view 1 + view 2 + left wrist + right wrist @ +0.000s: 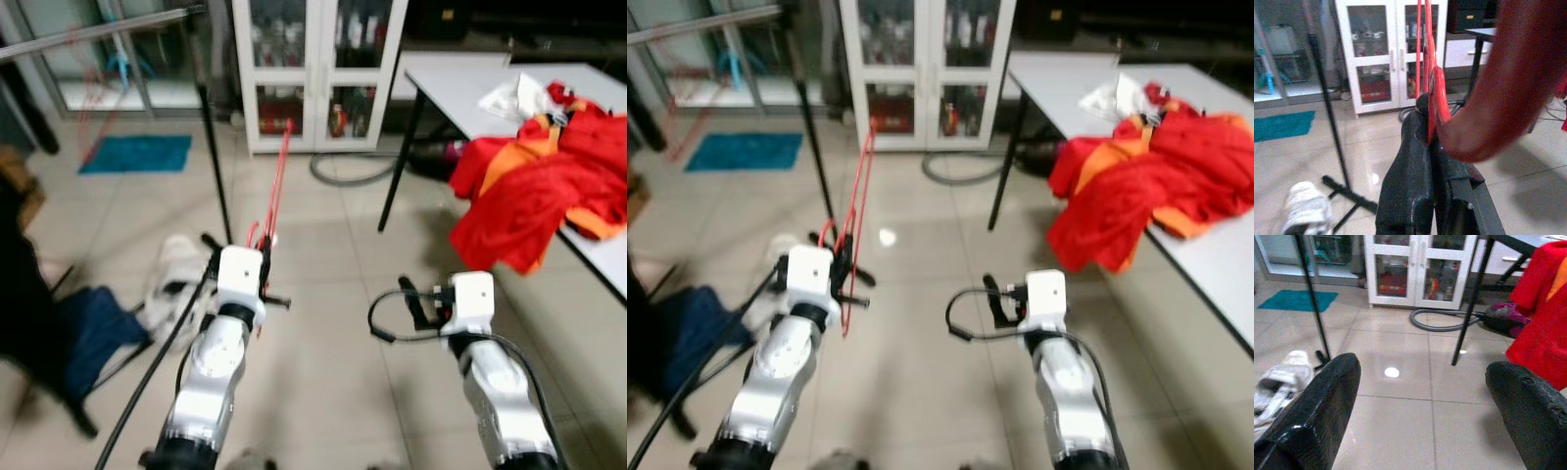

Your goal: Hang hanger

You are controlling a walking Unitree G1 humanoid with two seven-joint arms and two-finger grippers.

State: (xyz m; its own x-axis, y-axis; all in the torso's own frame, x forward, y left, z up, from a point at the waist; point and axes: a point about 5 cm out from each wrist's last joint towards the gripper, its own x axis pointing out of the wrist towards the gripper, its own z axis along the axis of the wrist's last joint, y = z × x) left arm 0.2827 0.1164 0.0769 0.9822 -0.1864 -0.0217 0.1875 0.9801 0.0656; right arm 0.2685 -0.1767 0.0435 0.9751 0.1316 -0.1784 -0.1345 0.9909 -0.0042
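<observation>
**Red hanger pinched in the left gripper, over tiled floor**

Pale tiled floor [323, 245] across the middle of the frame. A white glass-door cabinet [318, 69] stands at top centre; a white table [588, 245] runs down the right edge, with a heap of red and orange clothing [544, 186] spilling over its near side. A black stand pole [216, 162] rises left of centre, and a grey rail [93, 31] crosses the upper left corner. A teal mat [137, 154] lies upper left; a white shoe [176, 279] sits by the pole's foot.

We see the left gripper [1425, 147] lower left of centre, its fingers pressed together on the thin red hanger [277, 181], which stands up from the fingers toward the cabinet. In the left wrist view a blurred red shape covers the right side; we cannot tell what it is.

The right gripper [1422, 396] is lower right of centre, fingers spread wide apart with nothing between them.
</observation>
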